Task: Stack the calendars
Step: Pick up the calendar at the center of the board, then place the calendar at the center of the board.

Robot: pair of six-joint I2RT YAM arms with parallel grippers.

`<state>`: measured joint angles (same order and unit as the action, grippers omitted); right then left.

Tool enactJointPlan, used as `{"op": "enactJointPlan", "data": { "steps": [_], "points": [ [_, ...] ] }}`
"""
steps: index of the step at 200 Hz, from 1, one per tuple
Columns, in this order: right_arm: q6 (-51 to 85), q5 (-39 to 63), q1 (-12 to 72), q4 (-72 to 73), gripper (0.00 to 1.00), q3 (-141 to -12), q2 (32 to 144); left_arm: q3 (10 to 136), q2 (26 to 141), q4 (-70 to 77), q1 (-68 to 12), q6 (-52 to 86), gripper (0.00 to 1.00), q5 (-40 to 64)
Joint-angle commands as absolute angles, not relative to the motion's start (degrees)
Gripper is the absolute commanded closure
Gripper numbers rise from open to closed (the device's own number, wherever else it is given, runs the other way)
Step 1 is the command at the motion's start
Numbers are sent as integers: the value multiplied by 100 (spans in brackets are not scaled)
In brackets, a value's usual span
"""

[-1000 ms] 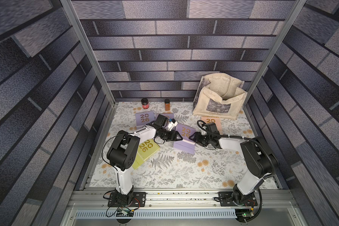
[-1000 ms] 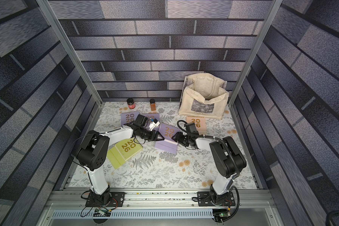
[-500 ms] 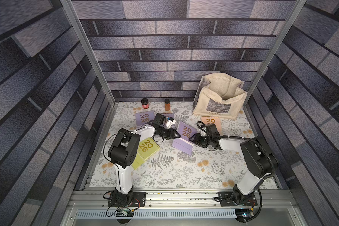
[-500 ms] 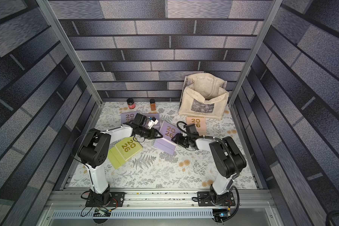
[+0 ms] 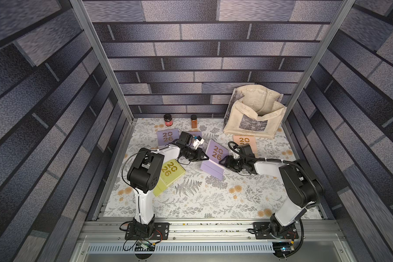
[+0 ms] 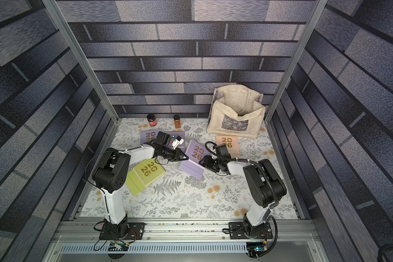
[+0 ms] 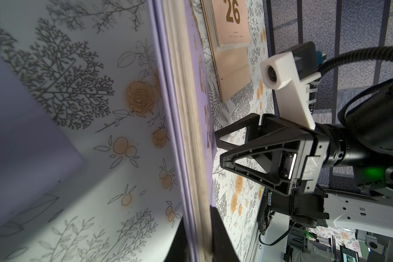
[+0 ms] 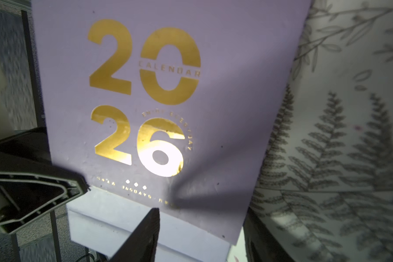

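A lavender calendar (image 5: 217, 152) (image 6: 196, 152) stands tilted mid-table, its cover raised off its base flap (image 5: 212, 170). My left gripper (image 5: 205, 157) (image 7: 199, 236) is shut on this calendar's page edge (image 7: 191, 136). My right gripper (image 5: 222, 161) (image 8: 201, 212) is open at the opposite side, and the calendar's lower corner (image 8: 213, 217) lies between its fingers. Flat on the table lie a second lavender calendar (image 5: 167, 138), a third (image 5: 196, 133) partly hidden under my left wrist, a peach calendar (image 5: 245, 144) (image 7: 232, 29) and a yellow-green calendar (image 5: 168, 174) (image 6: 146, 172).
A cream tote bag (image 5: 254, 113) stands at the back right, just behind the peach calendar. Two small jars (image 5: 168, 120) (image 5: 193, 121) stand against the back wall. Metal frame posts and brick-patterned walls close in the floral table (image 5: 213, 204).
My left gripper has closed on the middle lavender calendar's edge, and its cover has tilted up slightly more. The right arm has barely moved.
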<state>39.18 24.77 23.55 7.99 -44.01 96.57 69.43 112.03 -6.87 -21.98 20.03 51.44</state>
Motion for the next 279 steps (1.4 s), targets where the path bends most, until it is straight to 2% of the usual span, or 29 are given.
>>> {"op": "enactJointPlan", "data": {
  "steps": [1,40,70,127,170,279],
  "points": [
    [3845,2537,2235,791,38,-4223,9190,6869,10896,-436,-2061,2047,100,5335],
    [3930,2899,1788,1070,32,-3744,8486,6667,10671,194,-1893,2473,100,5692],
    [4030,3343,1627,1573,31,-3520,8409,6431,10398,1134,-1820,3169,100,6063],
    [5062,4465,1455,4293,32,-3122,8958,5994,9857,1970,-1840,3755,100,6442],
    [5776,4730,1446,5821,32,-3086,9299,5624,9696,2219,-1842,3850,100,6494],
    [5913,4863,1446,5900,34,-3373,9448,5440,9489,2531,-1963,4008,100,6757]
  ]
}}
